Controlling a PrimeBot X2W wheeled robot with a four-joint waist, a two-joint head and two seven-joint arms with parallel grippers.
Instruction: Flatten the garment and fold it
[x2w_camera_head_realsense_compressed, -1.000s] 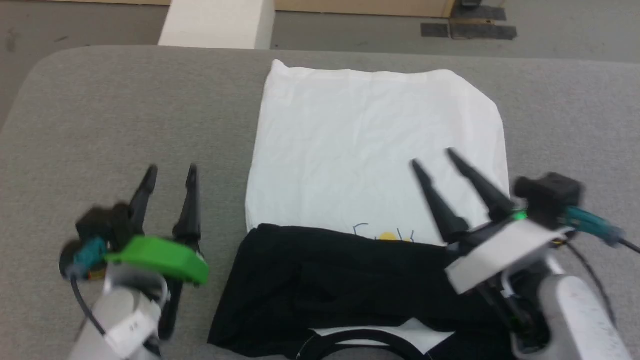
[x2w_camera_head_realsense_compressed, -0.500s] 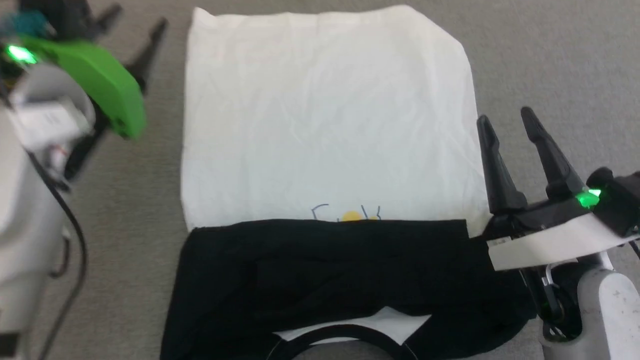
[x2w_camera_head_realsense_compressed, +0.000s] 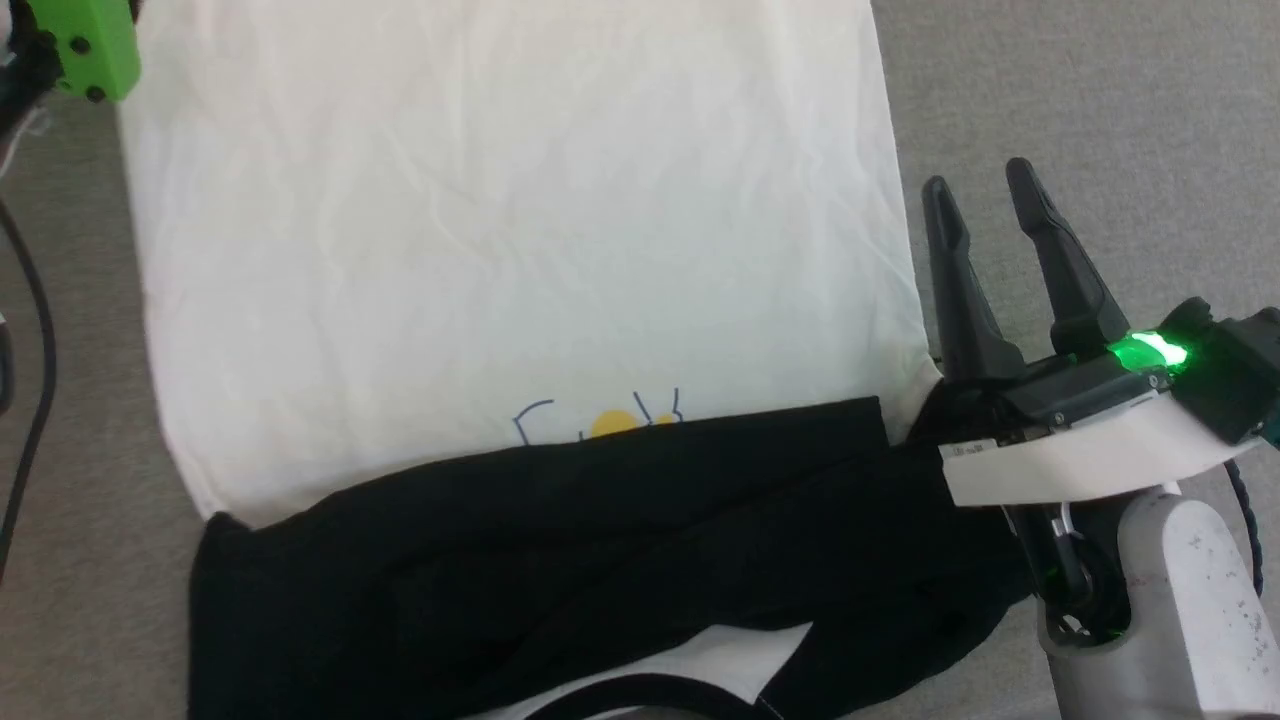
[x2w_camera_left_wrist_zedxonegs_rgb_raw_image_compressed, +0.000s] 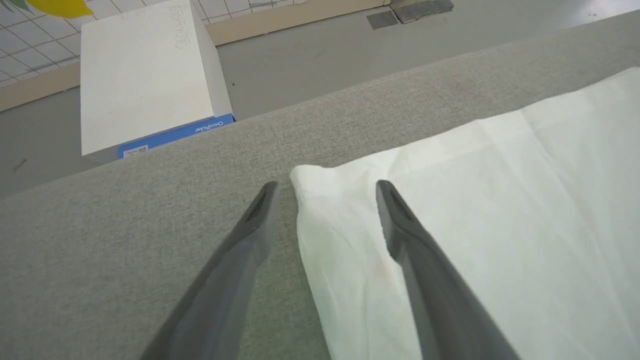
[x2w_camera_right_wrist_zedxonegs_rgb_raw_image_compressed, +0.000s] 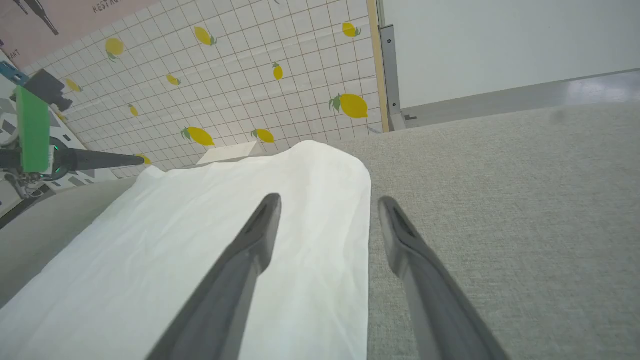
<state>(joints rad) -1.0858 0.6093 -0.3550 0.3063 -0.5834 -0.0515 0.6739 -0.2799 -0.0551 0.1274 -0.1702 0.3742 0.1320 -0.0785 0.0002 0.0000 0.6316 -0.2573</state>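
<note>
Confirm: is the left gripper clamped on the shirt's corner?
No: the left gripper stands open, fingers straddling a corner of the shirt.

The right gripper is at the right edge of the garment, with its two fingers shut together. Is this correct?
Not quite. The right gripper is at the right edge of the garment, but its two fingers stand apart, open. The head view shows the gap, and the right wrist view shows it too.
</note>
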